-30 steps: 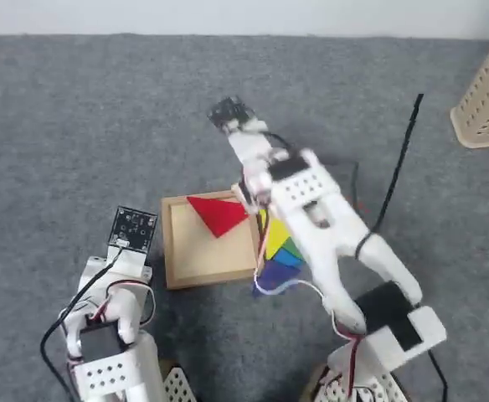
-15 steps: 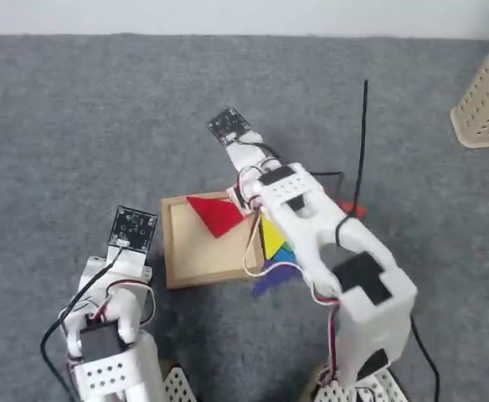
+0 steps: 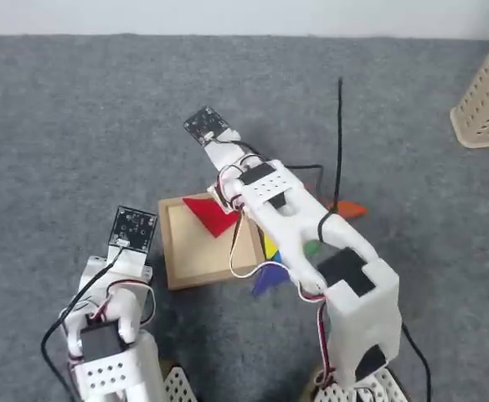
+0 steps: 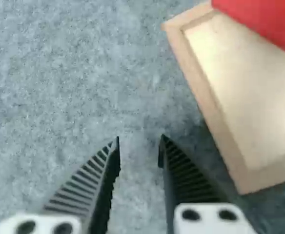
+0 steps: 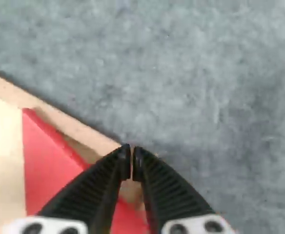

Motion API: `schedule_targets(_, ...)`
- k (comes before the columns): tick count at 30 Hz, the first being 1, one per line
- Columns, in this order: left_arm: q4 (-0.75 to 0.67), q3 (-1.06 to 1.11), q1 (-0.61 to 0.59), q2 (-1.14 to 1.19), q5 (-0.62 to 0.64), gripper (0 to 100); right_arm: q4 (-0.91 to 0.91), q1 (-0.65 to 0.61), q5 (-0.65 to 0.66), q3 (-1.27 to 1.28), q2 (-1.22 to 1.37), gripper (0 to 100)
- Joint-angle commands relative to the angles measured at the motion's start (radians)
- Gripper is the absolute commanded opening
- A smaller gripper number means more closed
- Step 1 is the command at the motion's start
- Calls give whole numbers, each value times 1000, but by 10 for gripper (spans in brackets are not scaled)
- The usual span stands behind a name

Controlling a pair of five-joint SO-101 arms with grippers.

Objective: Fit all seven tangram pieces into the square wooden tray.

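Observation:
The square wooden tray (image 3: 196, 249) lies mid-table with a red triangle (image 3: 209, 214) in its far part. My right gripper (image 5: 131, 149) is shut with nothing between its fingers; its tips hover over the tray's far rim (image 5: 76, 129), beside the red triangle (image 5: 50, 163). The right arm (image 3: 270, 201) reaches across the tray's right side. Yellow (image 3: 272, 247), green (image 3: 311, 248) and purple (image 3: 265, 279) pieces lie just right of the tray, partly hidden by that arm. An orange piece (image 3: 350, 209) lies farther right. My left gripper (image 4: 138, 145) is open over bare carpet near a tray corner (image 4: 201, 83).
Grey carpet covers the table. A beige slatted basket (image 3: 487, 92) stands at the far right edge. A black cable (image 3: 339, 142) rises behind the right arm. The left arm's base (image 3: 110, 335) sits at the near left.
The right arm has swung left over the tray's far edge, uncovering the orange piece. The red triangle has shifted slightly left. The left arm has kept still.

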Motion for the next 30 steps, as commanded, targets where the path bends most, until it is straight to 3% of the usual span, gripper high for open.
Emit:
schedule_targets(1, 3, -13, -2, -23, 8, 121, 82, 39, -32, -25, -191, 7)
schedule_targets(4, 3, -13, -2, -23, 8, 121, 62, 61, -86, 92, -311, 7)
schedule_targets(11, 3, -13, -2, -23, 8, 121, -177, 2, -25, 292, -274, 7)
schedule_targets(17, 3, -13, -2, -23, 8, 121, -171, -15, -25, 163, -84, 7)
schedule_targets(24, 3, -13, -2, -23, 8, 121, -53, -99, 40, 52, -47, 7)
schedule_targets(30, 3, -13, -2, -23, 8, 121, 2, 8, 20, 38, -171, 7)
